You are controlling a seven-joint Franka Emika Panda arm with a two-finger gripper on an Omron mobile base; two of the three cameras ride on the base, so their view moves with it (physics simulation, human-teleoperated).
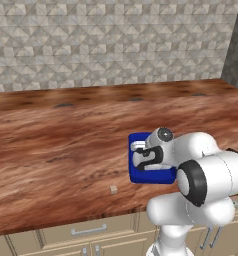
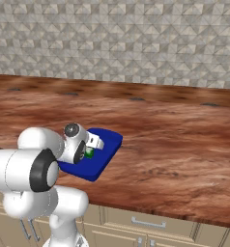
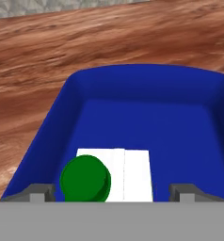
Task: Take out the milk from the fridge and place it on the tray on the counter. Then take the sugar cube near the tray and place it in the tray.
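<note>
The blue tray (image 1: 156,176) (image 2: 106,144) (image 3: 142,113) lies on the wood-grain counter (image 1: 66,135) near its front edge. The milk (image 3: 125,174) (image 2: 89,153), white with a green cap, lies on its side inside the tray. My gripper (image 3: 114,192) (image 1: 141,156) (image 2: 91,148) reaches forward at it, tilted, open. Its fingertips (image 3: 39,192) stand on either side of the milk, with a gap showing at the right one. The tiny beige sugar cube (image 1: 113,189) rests on the counter just left of the tray's front corner. The fridge is out of view.
A patterned tile wall (image 1: 111,40) runs behind the counter. Beige drawers with metal handles (image 1: 88,230) sit below the front edge. My own arm (image 1: 206,180) covers the tray's right side in the left base view.
</note>
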